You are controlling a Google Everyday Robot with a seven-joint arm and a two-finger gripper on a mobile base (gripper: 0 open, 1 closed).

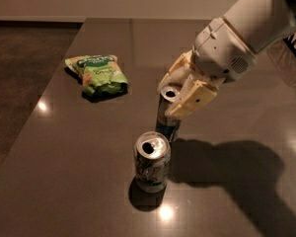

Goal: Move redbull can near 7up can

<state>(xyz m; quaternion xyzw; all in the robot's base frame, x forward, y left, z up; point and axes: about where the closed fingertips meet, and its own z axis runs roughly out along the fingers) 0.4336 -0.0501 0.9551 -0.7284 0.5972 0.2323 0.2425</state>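
The redbull can, tall and slim with a silver top and dark blue lower part, is held upright just above the dark table. My gripper comes in from the upper right and is shut on the redbull can's upper part, cream fingers on either side. The 7up can, shorter and wider with green markings and an open silver top, stands upright just in front and left of the redbull can, a small gap between them.
A green snack bag lies on the table to the back left. The table's left edge runs diagonally, with darker floor beyond it. My white arm crosses the upper right.
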